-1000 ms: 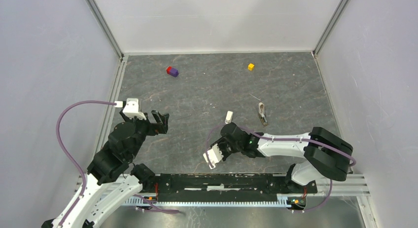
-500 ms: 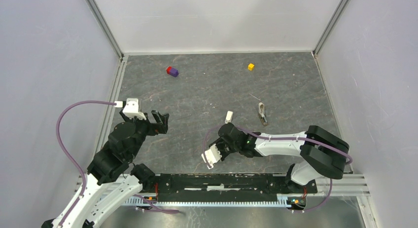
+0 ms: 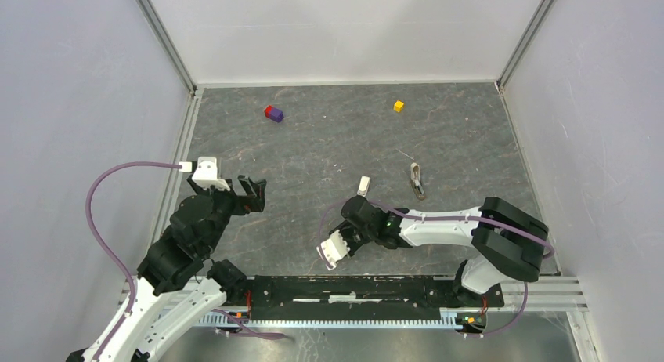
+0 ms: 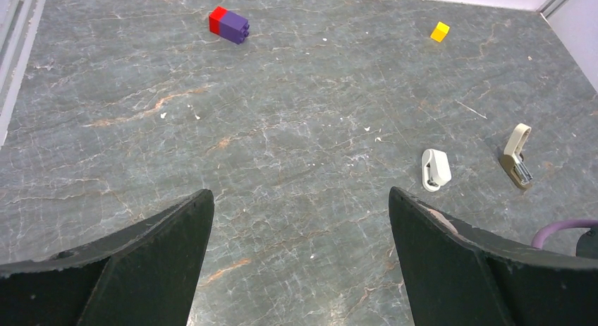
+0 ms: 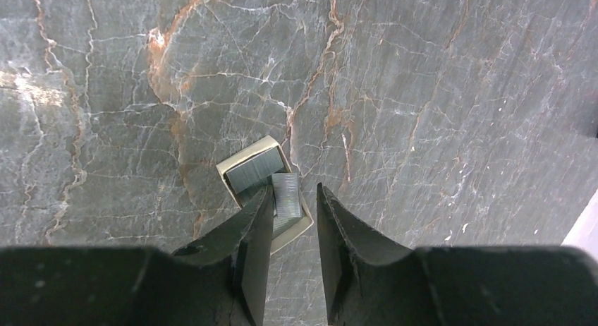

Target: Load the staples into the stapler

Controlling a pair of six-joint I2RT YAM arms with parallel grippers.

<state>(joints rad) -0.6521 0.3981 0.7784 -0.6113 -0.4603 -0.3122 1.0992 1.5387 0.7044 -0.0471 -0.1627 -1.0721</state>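
Lying on the counter (image 3: 329, 135) toward 3 o'clock from its middle (top view), the stapler (image 3: 417, 180) is well apart from both hands. It is tiny, of off-white plastic. Its two hinged arms are splayed open in a V, with grey metal showing inside the lower arm. A small white piece (image 3: 364, 186) lies at its 9 o'clock, not touching it.

The right hand (image 5: 294, 190) hangs near 6 o'clock over a small open box of staples (image 5: 248, 169). Its fingers stand a narrow gap apart. A staple strip (image 5: 285, 193) shows in that gap beside one finger without filling it; whether they touch cannot be told.

The left hand (image 4: 300, 199), near 8 o'clock, is spread wide and holds nothing.

A red-purple block (image 3: 273, 113) sits at 11 o'clock and a yellow cube (image 3: 398, 106) at 1 o'clock.
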